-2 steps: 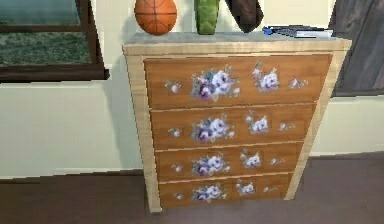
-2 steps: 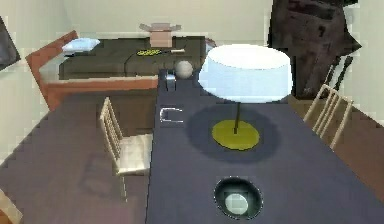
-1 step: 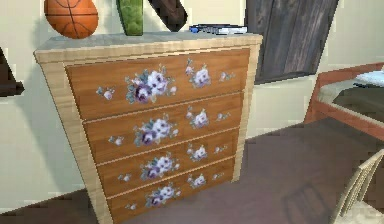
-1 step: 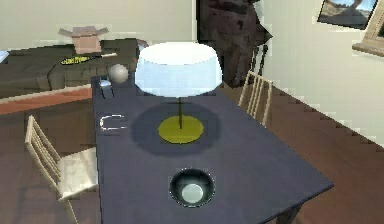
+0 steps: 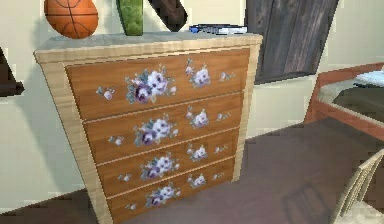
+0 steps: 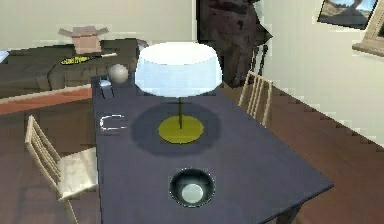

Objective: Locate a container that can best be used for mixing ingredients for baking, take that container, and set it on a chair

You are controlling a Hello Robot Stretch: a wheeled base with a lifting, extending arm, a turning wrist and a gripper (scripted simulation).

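A long dark table (image 6: pixel 262 150) has a pale slatted wooden chair (image 6: pixel 60 165) beside it, a white-shaded lamp (image 6: pixel 178 70) mid-top, and a small round dark bowl (image 6: pixel 191 187) near its close edge. Line up squarely on the bowl, clear of the lamp. The gripper's state I cannot tell.

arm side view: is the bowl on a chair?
No, the bowl sits on the dark table, nearer the bottom edge than the lamp; the wooden chair stands beside the table.

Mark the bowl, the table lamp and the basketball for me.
bowl (image 6: pixel 192 188), arm side view, on its inside.
table lamp (image 6: pixel 178 70), arm side view, middle of the white shade.
basketball (image 5: pixel 72 14), forward view, on its orange surface.
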